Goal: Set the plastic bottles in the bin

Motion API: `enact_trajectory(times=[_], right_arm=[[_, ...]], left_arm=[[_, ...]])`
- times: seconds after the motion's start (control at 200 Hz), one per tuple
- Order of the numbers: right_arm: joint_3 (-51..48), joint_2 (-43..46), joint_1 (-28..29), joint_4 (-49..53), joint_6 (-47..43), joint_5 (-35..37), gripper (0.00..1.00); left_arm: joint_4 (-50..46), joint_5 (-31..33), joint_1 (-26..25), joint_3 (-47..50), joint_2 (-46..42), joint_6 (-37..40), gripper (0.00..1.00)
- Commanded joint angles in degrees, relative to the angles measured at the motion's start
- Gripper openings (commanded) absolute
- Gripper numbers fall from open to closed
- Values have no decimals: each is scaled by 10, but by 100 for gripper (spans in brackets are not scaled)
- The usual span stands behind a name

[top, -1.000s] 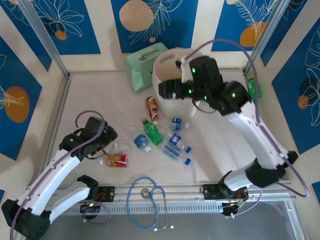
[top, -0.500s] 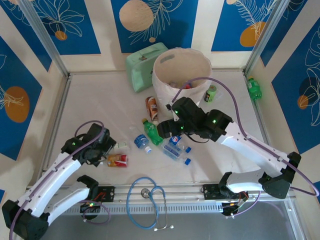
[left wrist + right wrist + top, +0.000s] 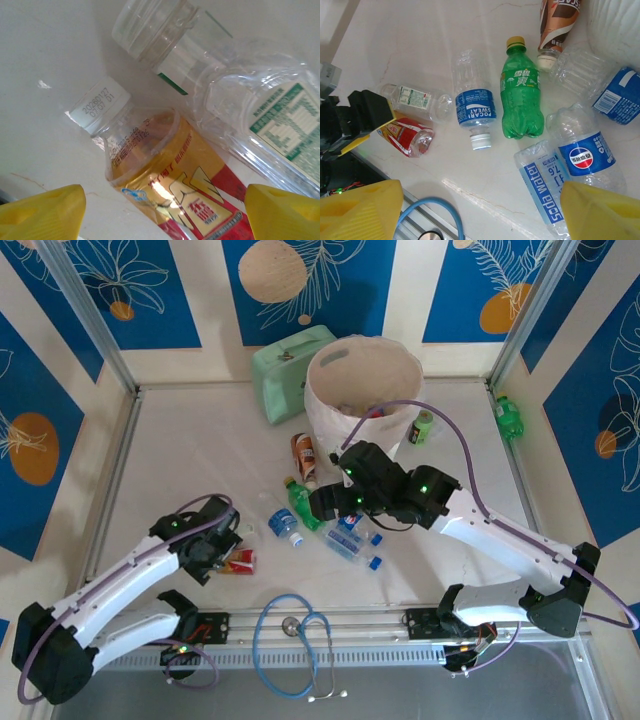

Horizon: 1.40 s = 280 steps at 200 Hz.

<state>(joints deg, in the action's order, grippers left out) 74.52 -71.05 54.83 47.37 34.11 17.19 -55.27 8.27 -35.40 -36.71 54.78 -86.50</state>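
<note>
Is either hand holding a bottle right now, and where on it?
Nothing is held. The left hand straddles the red-labelled bottle below its neck, not gripping; the right hand hangs open above the table.

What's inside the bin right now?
A few bottles lie at the bottom of the bin, one showing some red. The near wall hides the rest of the floor, so I can't give a count.

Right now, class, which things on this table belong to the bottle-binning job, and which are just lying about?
Job: bin; every plastic bottle, such as the green bottle, Pocari bottle, red-labelled bottle.
Lying about: mint case; stethoscope; can.
</note>
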Motion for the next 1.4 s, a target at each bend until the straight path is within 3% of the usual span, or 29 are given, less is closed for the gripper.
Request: enact_trajectory(times=[0.0, 0.725, 1.396], right_arm=[[0, -1, 7, -10, 10, -13, 83], [2, -1, 11, 1, 16, -12, 83], [8, 16, 5, -3, 26, -6, 79]], left_arm=[[32, -19, -5, 17, 18, -53, 83], [126, -12, -5, 59, 104, -59, 83], [87, -12, -13, 20, 88, -24, 56]])
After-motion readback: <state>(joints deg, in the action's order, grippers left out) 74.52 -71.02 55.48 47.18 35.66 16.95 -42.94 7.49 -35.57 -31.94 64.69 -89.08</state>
